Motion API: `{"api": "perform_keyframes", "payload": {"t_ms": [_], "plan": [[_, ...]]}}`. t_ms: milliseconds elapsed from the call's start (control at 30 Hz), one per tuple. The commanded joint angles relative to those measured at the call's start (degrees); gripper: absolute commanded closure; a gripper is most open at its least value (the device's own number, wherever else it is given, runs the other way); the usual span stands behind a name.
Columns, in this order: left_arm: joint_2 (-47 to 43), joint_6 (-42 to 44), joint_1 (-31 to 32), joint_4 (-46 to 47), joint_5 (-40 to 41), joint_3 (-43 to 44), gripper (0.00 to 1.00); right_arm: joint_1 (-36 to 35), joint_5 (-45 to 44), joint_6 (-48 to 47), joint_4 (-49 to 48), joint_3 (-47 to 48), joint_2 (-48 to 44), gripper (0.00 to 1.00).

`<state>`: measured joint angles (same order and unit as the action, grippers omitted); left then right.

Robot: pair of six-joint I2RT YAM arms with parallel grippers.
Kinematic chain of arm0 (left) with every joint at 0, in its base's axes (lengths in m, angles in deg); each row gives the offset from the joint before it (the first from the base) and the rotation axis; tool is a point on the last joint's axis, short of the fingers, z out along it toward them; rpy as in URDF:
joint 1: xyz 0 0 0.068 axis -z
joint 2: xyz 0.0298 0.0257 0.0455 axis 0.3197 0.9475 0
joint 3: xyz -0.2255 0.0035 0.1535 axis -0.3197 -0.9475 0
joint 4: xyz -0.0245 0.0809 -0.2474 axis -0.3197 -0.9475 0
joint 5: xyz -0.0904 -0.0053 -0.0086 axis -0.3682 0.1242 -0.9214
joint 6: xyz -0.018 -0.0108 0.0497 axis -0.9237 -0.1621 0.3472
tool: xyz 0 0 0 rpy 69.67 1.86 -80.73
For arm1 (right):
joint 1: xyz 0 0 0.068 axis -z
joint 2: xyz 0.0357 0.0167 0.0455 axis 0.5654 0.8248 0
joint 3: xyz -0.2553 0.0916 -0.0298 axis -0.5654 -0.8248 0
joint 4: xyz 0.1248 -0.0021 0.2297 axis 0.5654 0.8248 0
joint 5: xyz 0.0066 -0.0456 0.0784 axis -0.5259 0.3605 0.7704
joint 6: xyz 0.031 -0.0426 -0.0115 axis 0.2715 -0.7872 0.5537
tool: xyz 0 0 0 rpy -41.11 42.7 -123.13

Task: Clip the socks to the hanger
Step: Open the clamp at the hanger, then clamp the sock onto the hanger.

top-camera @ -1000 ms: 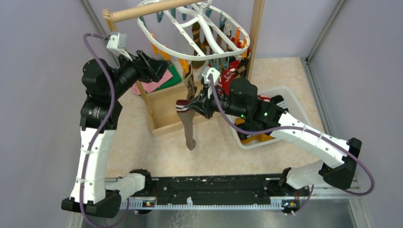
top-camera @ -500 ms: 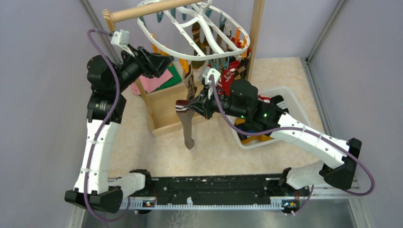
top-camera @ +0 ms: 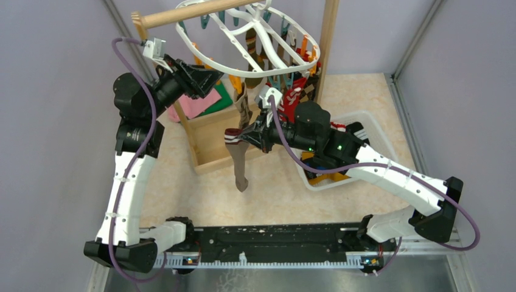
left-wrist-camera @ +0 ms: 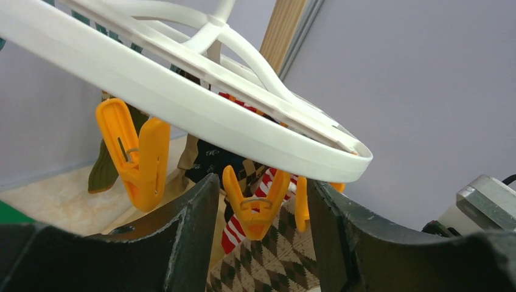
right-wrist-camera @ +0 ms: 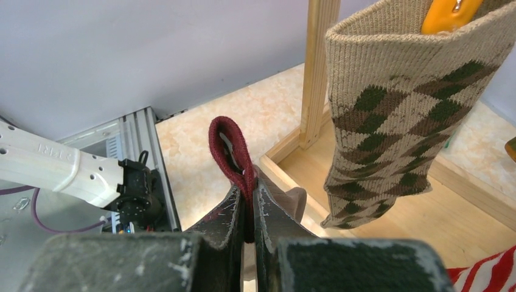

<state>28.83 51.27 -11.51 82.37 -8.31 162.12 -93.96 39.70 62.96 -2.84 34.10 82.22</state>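
Left gripper [top-camera: 210,77] is spread around an orange clip [left-wrist-camera: 254,213] on the hanger [left-wrist-camera: 182,103] by the far edge (right gripper [right-wrist-camera: 250,188] pinches the sock [right-wrist-camera: 239,159], ready).

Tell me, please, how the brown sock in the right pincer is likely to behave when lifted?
The brown sock is probably floppy: it hangs limp below the right pincer. It seems light, since a thin pinch at the maroon cuff bears it. It may swing when moved.

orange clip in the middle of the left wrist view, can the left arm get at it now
Probably yes: the clip hangs just past the open left fingers, in line with their gap, with nothing in between.
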Motion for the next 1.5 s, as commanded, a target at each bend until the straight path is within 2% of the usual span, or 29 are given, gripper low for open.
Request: {"api": "perform_keyframes", "payload": {"t_ms": [0,133,233,567,700,867,1000,1133,1467], "plan": [[-0.89,-1.07,-0.37,5.13,-0.97,-0.60,0.40,-0.59,0.39,0.54,-2.38,0.54,-1.13,1.00],[-0.69,-1.16,-0.37,5.08,-1.01,-0.48,0.41,-0.60,0.48,0.54,-2.33,0.71,-1.08,1.00],[-0.68,-1.28,-0.37,5.08,-0.97,-0.57,0.47,-0.60,0.44,0.40,-2.22,0.87,-0.98,1.00],[-0.48,-1.89,-0.37,6.67,-1.14,-0.30,0.83,-0.59,-0.01,0.53,-1.78,1.36,-0.33,1.00],[-0.66,-2.03,-0.37,6.52,-0.92,-0.24,0.89,-0.59,-2.53,1.68,0.44,4.49,1.05,1.00],[-1.33,-2.08,-0.37,6.42,-0.09,-0.70,0.91,-2.14,-9.09,3.92,2.36,10.57,4.26,1.00],[-1.50,-2.48,-0.37,7.04,-0.47,-1.23,0.91,-5.65,-16.00,1.73,2.60,16.42,8.02,1.00],[-1.66,-3.08,-0.37,7.56,-0.61,-1.64,0.91,-8.69,-26.45,0.83,1.27,20.85,12.28,1.00],[-2.32,-4.72,-0.36,9.57,-0.57,-2.98,0.91,-12.51,-47.23,0.56,-2.72,23.20,16.50,1.00]]}}
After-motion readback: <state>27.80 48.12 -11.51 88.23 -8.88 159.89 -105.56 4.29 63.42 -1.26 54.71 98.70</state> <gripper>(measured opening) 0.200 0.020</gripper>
